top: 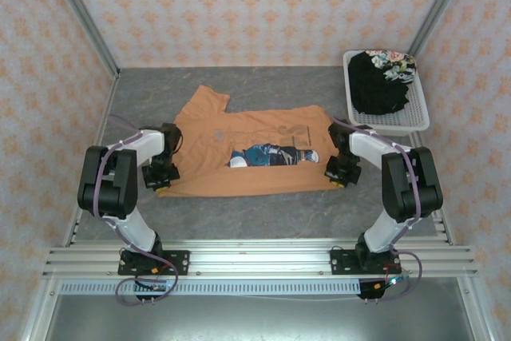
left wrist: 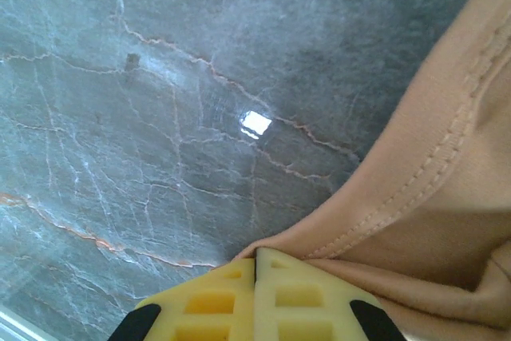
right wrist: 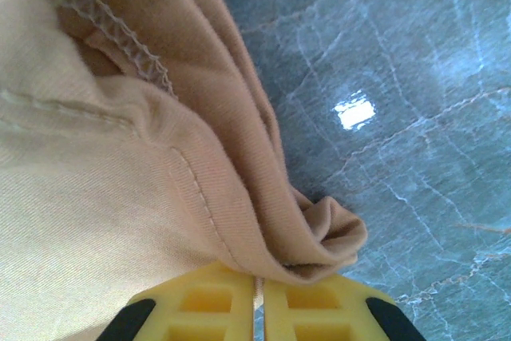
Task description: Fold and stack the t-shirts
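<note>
clamped tight with the left claw (left wrist: 255, 265) on the near left hem of the orange t-shirt (top: 215, 137), yellow pads meeting over the stitched edge. same with the right claw (right wrist: 255, 281), pinched onto a bunched fold at the near right corner. spread on the grey marbled counter (top: 263, 213) between the arms, a strip of blue-and-white print showing mid-cloth, too small to read. well apart at the far right, a white mesh basket (top: 419, 124) holding the black t-shirt (top: 379, 85), heaped, floral patch uppermost, its lower folds hidden by the basket wall.
</note>
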Controlling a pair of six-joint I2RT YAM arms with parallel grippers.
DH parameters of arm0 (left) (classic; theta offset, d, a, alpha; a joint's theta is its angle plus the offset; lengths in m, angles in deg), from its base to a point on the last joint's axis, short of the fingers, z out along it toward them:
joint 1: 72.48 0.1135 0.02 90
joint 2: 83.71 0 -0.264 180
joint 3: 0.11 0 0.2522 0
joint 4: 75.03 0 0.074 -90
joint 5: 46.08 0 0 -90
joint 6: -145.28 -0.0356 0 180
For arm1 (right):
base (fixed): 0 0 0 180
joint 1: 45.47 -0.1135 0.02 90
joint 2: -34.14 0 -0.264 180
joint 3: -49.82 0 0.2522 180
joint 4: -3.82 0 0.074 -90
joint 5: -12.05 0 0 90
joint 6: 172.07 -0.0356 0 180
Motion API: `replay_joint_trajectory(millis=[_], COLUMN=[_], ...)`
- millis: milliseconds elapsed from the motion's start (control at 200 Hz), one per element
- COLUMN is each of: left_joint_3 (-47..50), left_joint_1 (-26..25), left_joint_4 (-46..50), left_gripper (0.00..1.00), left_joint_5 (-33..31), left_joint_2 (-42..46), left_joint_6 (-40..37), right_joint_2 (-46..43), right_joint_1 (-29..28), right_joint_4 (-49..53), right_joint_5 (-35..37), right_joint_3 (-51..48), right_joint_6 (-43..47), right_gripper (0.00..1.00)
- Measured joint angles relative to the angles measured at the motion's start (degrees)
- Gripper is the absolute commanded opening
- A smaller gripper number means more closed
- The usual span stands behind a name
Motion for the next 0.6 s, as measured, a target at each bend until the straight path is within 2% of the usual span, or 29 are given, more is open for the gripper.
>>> replay_joint_trajectory(millis=[70, 170, 350, 495, 600], left_joint_3=[-0.1, -0.6, -4.7, -10.8, -13.5], left_joint_1=[-0.2, -0.5, -3.0, -6.6, -9.7], left_joint_4=[0.3, 1.4, 5.2, 7.1, 6.8], left_gripper=[0.0, 0.19, 0.32, 0.33, 0.32], left_joint_5=[-0.2, -0.3, -1.5, -1.2, 0.7], left_joint_2=[-0.1, -0.1, 3.5, 8.5, 8.9], left_joint_6=[0.0, 0.1, 3.6, 8.0, 11.5], right_joint_2=[0.0, -0.3, -5.0, -10.7, -11.8], right_joint_1=[0.0, 0.3, 0.4, 0.4, 0.3], right_joint_4=[0.0, 0.0, 0.1, 1.0, 0.9], right_joint_5=[-0.2, -0.8, -1.7, -3.3, -4.8], right_joint_3=[0.0, 0.0, 0.1, 2.4, 3.9], right_joint_6=[0.0, 0.0, 0.6, 0.7, 0.6], right_gripper=[0.11, 0.14, 0.23, 0.25, 0.25])
